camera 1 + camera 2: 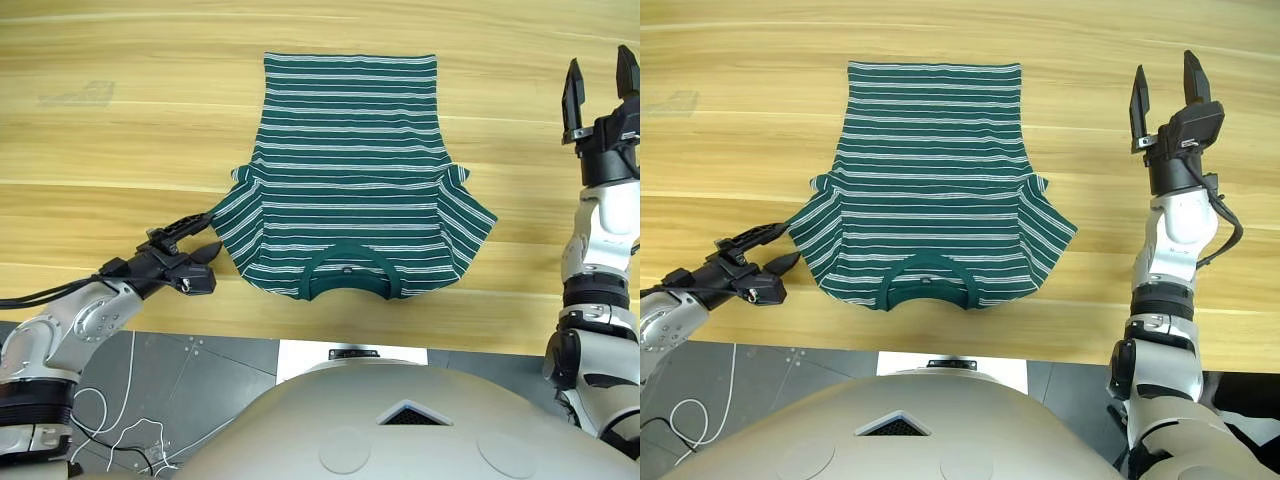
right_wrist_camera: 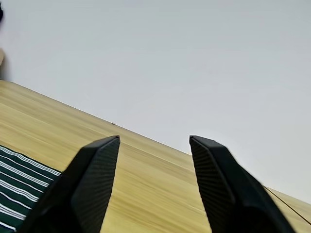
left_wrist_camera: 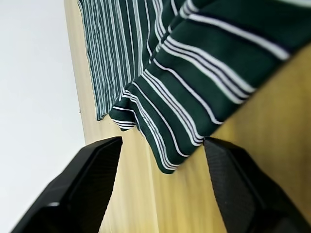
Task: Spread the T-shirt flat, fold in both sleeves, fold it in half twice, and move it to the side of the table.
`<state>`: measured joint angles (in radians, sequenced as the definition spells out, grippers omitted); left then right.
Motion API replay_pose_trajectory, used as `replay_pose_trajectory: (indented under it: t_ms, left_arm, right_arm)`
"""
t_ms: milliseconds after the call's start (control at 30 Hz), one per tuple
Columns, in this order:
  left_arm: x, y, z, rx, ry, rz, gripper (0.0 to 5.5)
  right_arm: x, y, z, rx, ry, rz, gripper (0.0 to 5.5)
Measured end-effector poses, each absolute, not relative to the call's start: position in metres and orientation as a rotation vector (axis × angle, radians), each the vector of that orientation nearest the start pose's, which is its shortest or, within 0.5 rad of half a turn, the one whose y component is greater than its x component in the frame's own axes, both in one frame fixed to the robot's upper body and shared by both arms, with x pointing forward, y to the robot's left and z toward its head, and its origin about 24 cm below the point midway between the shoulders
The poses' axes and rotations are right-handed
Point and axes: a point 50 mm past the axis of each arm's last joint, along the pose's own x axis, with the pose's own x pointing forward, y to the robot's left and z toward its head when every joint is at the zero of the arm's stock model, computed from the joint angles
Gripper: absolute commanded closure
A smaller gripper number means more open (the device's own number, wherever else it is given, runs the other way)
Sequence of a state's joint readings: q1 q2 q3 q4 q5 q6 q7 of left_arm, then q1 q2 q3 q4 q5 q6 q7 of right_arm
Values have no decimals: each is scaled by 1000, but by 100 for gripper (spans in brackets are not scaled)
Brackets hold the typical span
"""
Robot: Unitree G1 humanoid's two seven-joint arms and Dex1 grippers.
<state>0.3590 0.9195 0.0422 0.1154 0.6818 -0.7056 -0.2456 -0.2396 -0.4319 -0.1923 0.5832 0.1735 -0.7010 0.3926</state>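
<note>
A dark green T-shirt with white stripes (image 1: 350, 170) lies flat on the wooden table (image 1: 120, 120), collar toward me and hem at the far side. Both short sleeves stick out sideways. My left gripper (image 1: 208, 232) sits low at the edge of the shirt's left sleeve (image 1: 235, 215) and is open. In the left wrist view the sleeve's hem corner (image 3: 165, 145) reaches in between the spread fingers (image 3: 87, 174), unclamped. My right gripper (image 1: 1163, 65) is raised above the table to the right of the shirt, open and holding nothing, fingers pointing away from me.
Bare wood surrounds the shirt on the left, right and far side. The table's front edge (image 1: 150, 325) runs just behind the left gripper. Below it lie grey floor tiles with loose white cables (image 1: 120, 420).
</note>
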Motion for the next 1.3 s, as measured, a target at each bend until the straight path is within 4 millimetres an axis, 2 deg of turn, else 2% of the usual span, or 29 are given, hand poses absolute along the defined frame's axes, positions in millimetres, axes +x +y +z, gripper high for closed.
replay_pose_trajectory:
  t_ms: [267, 633, 1033, 1300]
  left_arm:
    - [177, 282, 31, 1466, 92, -830, 239]
    - [189, 278, 26, 1468, 49, -814, 239]
    - [189, 278, 19, 1482, 64, -869, 453]
    - [193, 279, 20, 1503, 61, -883, 534]
  right_arm:
    - [266, -272, 74, -330, -355, 142, 284]
    - [261, -271, 65, -311, -324, 137, 284]
    - [259, -275, 65, -267, -319, 107, 284]
    - [256, -274, 63, -249, -306, 119, 284]
